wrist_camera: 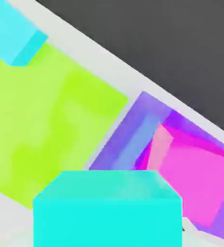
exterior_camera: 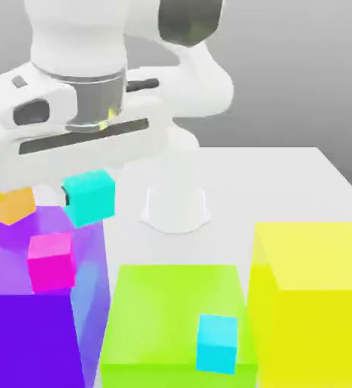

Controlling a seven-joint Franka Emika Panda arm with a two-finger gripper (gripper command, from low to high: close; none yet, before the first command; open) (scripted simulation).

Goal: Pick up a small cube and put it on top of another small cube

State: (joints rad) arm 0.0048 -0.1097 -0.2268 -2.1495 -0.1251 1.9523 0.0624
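Note:
My gripper (exterior_camera: 86, 182) is shut on a small teal cube (exterior_camera: 91, 200), which hangs in the air under the white hand. In the hand view this cube (wrist_camera: 106, 210) is close to the camera. Below it and toward the exterior view's left, a small pink cube (exterior_camera: 51, 261) rests on the big purple block (exterior_camera: 20, 318). The hand view shows that pink cube (wrist_camera: 193, 181) on the purple block (wrist_camera: 133, 135). A small orange cube (exterior_camera: 8, 203) lies on the purple block's far side.
A big lime-green block (exterior_camera: 171, 303) stands beside the purple one, with a small sky-blue cube (exterior_camera: 216, 342) on top. A big yellow block (exterior_camera: 315, 295) fills the exterior view's right. The arm's white base (exterior_camera: 175, 204) stands behind them on the table (exterior_camera: 285, 182).

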